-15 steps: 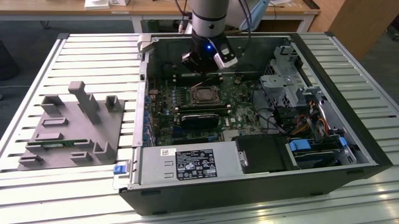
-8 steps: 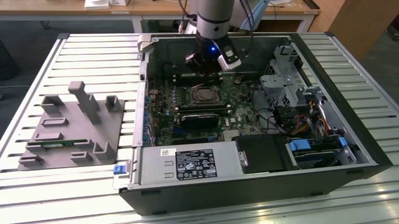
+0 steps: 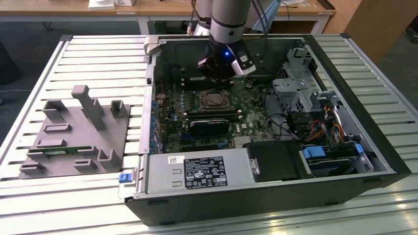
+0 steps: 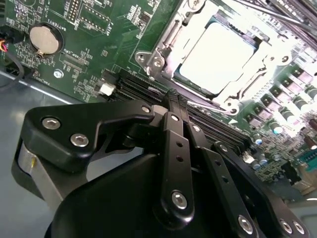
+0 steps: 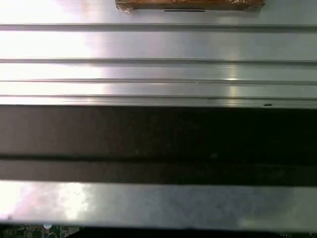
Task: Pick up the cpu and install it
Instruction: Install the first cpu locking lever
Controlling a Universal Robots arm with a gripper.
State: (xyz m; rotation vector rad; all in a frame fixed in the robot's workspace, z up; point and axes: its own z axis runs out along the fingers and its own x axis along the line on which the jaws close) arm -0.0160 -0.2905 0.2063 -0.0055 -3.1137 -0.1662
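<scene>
The cpu (image 4: 218, 58) already lies flat in its socket frame (image 4: 157, 54) on the green board (image 4: 94, 29), just ahead of and below the hand (image 4: 176, 99), whose fingers (image 4: 174, 148) are pressed together with nothing between them.
</scene>
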